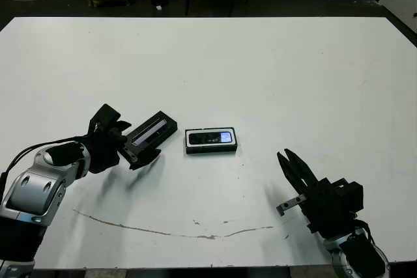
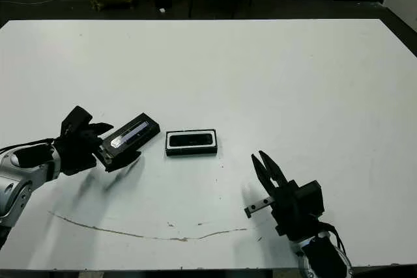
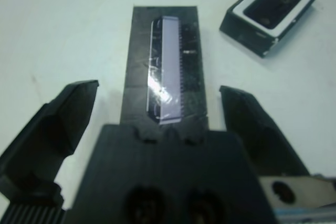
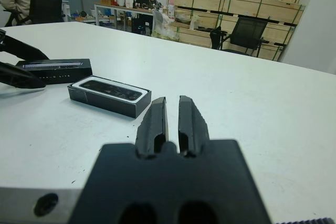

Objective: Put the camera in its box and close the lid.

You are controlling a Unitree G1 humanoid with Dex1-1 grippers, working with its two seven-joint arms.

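Black against the white bench (image 1: 273, 76), the lid (image 1: 152, 131) lies with its near end between the fingers of the left pincer (image 1: 124, 142), its long axis running away from that pincer toward the far right, on a slant. The fingers are spread wide on either side of the lid's end; in the left wrist view a gap of bench is seen between each finger (image 3: 58, 124) and the lid's edges, so no grip is judged to have been made. The box (image 1: 210, 140) sits just beside the lid's far end, on its right, apart from it, with its long axis across the bench. A dark bar with pale and blue marks, taken to be the camera (image 1: 212, 137), is seen lying inside the box's white lining, along the box.

The left arm is plainly the nearer one to both lid and box. The right pincer (image 1: 291, 167) stands well apart, nearer the robot and to the right, with its fingers drawn nearly together and nothing between them.

The coming move is judged to turn on the lid's slant: it would have to be turned to match the box's axis before being set down over it.

Finger clearance is shown only by the left wrist view; the box's height and side wall are shown best by the right wrist view.
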